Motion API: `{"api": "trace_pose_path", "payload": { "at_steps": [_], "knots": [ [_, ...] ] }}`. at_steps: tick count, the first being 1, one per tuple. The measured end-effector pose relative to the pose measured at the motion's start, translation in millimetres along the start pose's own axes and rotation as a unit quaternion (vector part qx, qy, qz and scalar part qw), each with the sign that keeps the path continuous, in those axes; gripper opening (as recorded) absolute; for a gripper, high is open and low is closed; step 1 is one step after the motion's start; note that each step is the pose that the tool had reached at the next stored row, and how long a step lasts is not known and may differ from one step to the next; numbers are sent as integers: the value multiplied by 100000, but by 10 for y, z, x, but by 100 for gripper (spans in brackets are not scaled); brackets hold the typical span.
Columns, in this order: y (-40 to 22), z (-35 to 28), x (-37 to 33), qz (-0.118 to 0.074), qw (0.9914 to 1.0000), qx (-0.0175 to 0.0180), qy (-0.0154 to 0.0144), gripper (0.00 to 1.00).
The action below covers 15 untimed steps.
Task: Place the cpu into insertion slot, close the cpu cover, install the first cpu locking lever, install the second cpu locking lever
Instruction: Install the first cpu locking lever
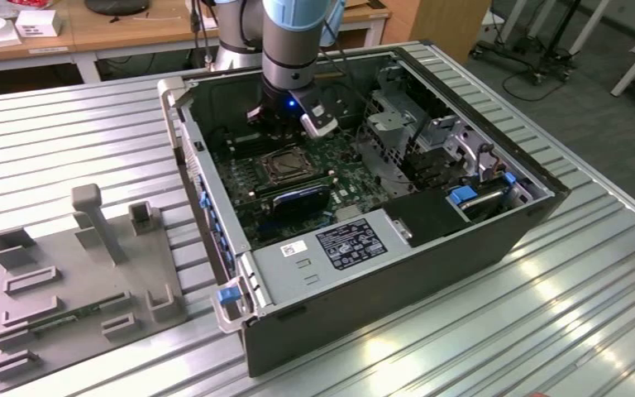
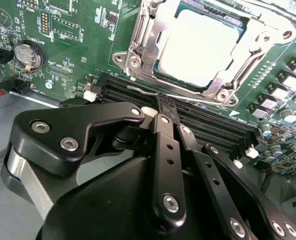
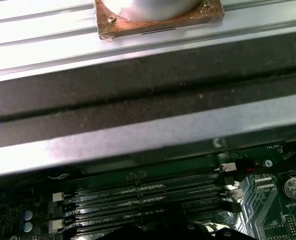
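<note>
Cpu (image 2: 198, 45) already lies in your insertion slot (image 1: 284, 165), with the cpu cover (image 2: 142, 42) folded down around it to hold it. Your gripper (image 2: 160, 107) is clenched, tips together at the thin locking lever (image 2: 198, 98) beside the memory slots (image 2: 213, 127), likely to push rather than grasp.

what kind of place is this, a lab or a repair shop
Most likely a robotics lab or test cell, not a shop: a robot arm reaches into an open computer case on a slatted metal table, a grey fixture plate lies beside it, and wooden desks stand behind.
</note>
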<state>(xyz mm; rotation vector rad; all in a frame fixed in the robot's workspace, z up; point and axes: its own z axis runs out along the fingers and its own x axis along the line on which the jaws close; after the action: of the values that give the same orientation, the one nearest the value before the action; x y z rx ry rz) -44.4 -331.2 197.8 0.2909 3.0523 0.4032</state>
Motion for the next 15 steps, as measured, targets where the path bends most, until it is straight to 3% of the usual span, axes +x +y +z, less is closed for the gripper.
{"api": "trace_pose_path", "payload": {
  "at_steps": [15],
  "knots": [
    [-8,24,-7,19,99999,433,-102,11]
  ]
}}
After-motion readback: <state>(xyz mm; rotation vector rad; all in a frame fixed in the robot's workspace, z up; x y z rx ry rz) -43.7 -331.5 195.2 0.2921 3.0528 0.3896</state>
